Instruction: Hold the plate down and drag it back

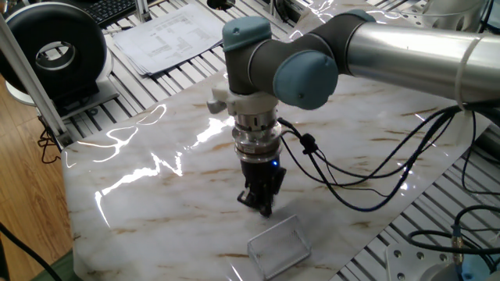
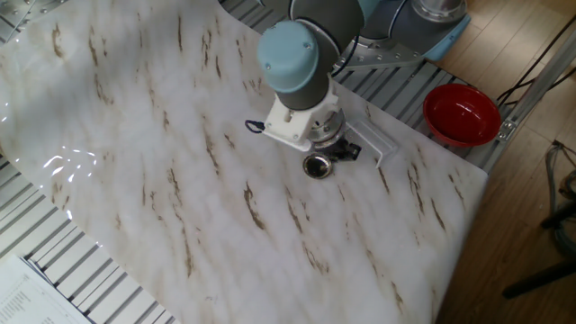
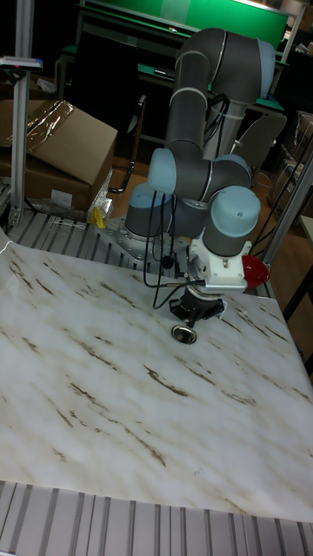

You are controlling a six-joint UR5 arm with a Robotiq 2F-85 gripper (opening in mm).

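The plate [image 2: 316, 166] is a small shiny silver disc lying flat on the marble tabletop [image 2: 180, 180]; it also shows just below the fingers in the tall view as plate [image 3: 184, 334]. My gripper [image 2: 328, 154] points down at a tilt with its tips at the plate's edge nearest the arm base. The jaws look shut, with nothing between them. In one fixed view the gripper [image 1: 262, 205] hides the plate. I cannot tell whether the fingertips [image 3: 190, 318] actually touch the rim.
A clear plastic tray [image 1: 280, 246] lies right beside the gripper near the table edge. A red bowl [image 2: 462, 114] sits off the table past that corner. Papers [image 1: 168, 35] and a black round device [image 1: 55, 51] lie beyond the far side. Cables [image 1: 351, 176] hang from the wrist.
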